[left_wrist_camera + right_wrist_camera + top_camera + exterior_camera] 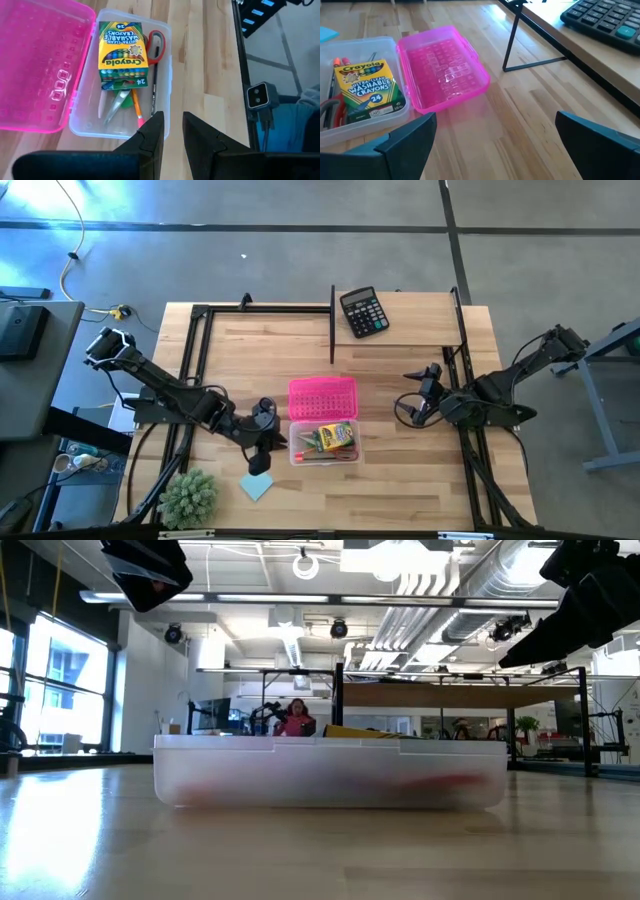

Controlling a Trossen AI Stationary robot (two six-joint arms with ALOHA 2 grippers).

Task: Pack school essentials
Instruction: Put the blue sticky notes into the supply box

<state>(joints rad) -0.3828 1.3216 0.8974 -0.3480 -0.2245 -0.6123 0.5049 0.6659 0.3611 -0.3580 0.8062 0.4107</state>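
Packing status: well along, most of the kit is already in the box and one piece is left out on the table.
Table (420, 480): wooden top, both arms reaching in from the sides.
Lid (322, 397): pink, hinged wide open and lying flat beside the box; my call is that it gets closed last.
Box (296, 455): clear, sits at the front middle of the table, open.
Crayons (121, 50): yellow-green pack, lying inside on top of the other items.
Notepad (257, 485): light blue, out on the table near the box's left corner, beside the plant (188, 496); this looks like the remaining job.
Scissors (156, 46): red handles tucked beside the crayons, blades running under the pack.
Pencil (136, 106): orange, in the box, next to a pale stick (103, 103).
Left gripper (172, 131): hangs at the box's left end, fingers a narrow gap apart, holding nothing.
Right gripper (495, 137): parked right of the lid, spread wide, empty.
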